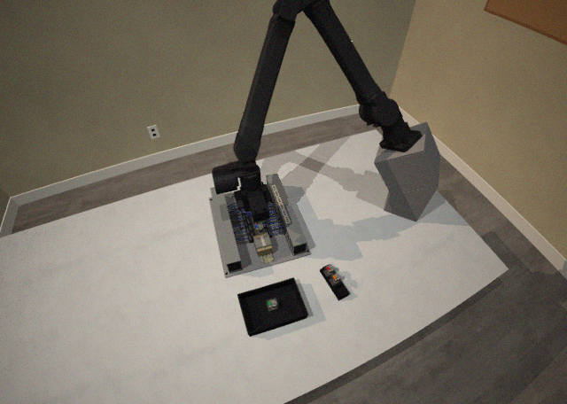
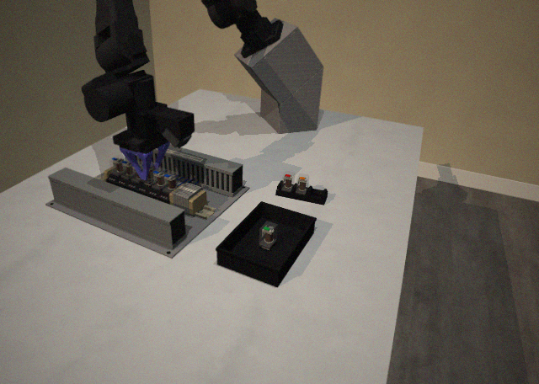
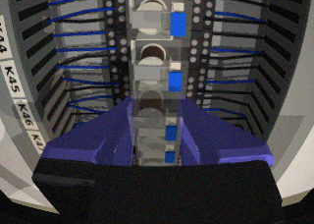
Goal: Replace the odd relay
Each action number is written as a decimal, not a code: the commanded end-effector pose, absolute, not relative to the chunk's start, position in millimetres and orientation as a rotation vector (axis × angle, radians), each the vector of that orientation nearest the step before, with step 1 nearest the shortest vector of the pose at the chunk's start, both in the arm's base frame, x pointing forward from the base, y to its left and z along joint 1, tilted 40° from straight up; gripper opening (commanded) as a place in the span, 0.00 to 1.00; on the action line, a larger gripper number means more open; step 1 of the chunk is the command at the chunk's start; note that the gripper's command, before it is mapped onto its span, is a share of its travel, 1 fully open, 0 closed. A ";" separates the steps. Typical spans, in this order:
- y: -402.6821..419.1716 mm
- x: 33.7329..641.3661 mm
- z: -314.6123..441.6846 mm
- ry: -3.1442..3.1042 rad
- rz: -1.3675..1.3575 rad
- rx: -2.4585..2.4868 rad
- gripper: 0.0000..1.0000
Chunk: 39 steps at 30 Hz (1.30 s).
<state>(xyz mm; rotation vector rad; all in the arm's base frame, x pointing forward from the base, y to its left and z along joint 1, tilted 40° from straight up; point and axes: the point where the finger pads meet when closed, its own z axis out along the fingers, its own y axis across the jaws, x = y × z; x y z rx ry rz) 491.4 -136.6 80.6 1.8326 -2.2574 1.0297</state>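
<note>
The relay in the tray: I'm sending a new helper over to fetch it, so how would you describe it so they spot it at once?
In front of the grey wiring panel sits a shallow black tray. The small clear-cased relay stands inside it, alone. Its button is green, while the two in the nearby rack have red and orange ones.
</note>
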 end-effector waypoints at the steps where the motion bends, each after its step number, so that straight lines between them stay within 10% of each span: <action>1: -126.0 499.4 101.1 -2.273 1.098 1.847 0.00; 39: -126.2 500.6 105.0 -2.271 1.091 1.848 0.00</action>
